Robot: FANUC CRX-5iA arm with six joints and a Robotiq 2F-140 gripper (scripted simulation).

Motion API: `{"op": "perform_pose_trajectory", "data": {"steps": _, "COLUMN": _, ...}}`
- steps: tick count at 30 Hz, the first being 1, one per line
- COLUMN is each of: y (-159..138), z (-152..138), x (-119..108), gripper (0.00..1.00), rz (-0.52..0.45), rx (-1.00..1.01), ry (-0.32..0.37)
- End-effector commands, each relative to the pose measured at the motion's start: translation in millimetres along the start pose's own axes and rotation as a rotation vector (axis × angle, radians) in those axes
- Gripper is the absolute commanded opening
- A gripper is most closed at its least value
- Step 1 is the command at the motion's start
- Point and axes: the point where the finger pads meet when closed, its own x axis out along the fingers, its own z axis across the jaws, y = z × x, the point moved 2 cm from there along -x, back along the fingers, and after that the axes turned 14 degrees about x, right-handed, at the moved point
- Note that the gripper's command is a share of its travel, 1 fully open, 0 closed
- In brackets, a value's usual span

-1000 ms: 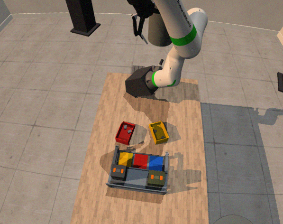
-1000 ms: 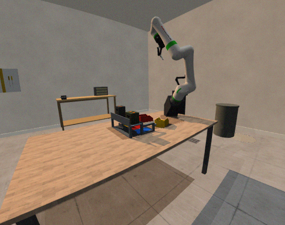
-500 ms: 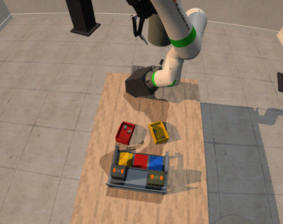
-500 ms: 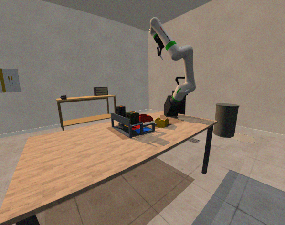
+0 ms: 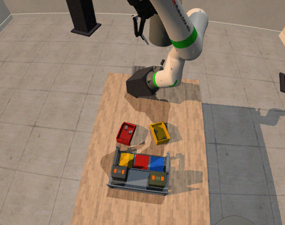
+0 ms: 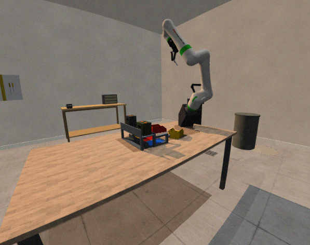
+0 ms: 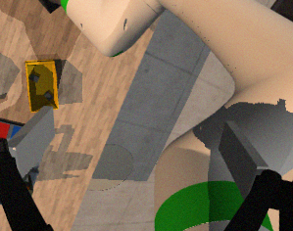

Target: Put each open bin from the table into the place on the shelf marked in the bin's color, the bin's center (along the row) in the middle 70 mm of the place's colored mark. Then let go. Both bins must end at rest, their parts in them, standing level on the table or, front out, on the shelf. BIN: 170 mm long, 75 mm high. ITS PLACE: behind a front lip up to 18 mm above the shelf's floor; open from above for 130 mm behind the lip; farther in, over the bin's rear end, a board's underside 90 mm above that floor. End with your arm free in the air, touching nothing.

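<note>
Top view: two open bins are seen on the wooden table (image 5: 186, 154), just ahead of the shelf (image 5: 117, 151) — the red bin (image 5: 126, 133) at about 11 o'clock from the shelf's front, the yellow bin (image 5: 159, 132) at about 1 o'clock. Both are skewed to the row, and small grey parts are noted inside each. Neither is touched by anything.

Along the shelf's open front strip three colored marks are laid side by side: yellow mark (image 5: 126, 159), red mark (image 5: 141, 161), blue mark (image 5: 156, 163). The bins' order is thus crossed against the marks — the red bin lies nearer the yellow mark, the yellow bin nearer the blue. Two dark boxes (image 5: 119, 172) are set on the board behind, one at each end; that board is judged to be the overhang the bins' rear ends must slip beneath.

Arm pose: the arm is folded high above its base at the table's 12 o'clock end, elbow raised, wrist turned down. The gripper (image 5: 140, 28) is held well above and apart from both bins, jaws spread wide with nothing between them. No bin is placed yet; a long descent is judged necessary first.
</note>
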Motion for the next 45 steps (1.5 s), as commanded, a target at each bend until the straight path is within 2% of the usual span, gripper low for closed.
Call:
{"op": "perform_pose_trajectory", "data": {"steps": 1, "y": 0.1, "z": 0.0, "x": 0.1, "gripper": 1.00, "rz": 0.000, "rx": 0.000, "ry": 0.001}}
{"op": "perform_pose_trajectory", "data": {"steps": 9, "y": 0.1, "z": 0.0, "x": 0.1, "gripper": 1.00, "rz": 0.000, "rx": 0.000, "ry": 0.001}}
{"op": "perform_pose_trajectory", "data": {"steps": 16, "y": -21.1, "z": -19.4, "x": 12.7, "gripper": 1.00, "rz": -0.059, "rx": -0.068, "ry": 0.084}}
{"op": "perform_pose_trajectory", "data": {"steps": 41, "y": -21.2, "z": -19.4, "x": 12.7, "gripper": 1.00, "rz": -0.059, "rx": -0.068, "ry": 0.084}}
{"op": "perform_pose_trajectory", "data": {"steps": 45, "y": -28.4, "z": -34.3, "x": 19.0, "gripper": 1.00, "rz": -0.073, "rx": -0.112, "ry": 0.152}}
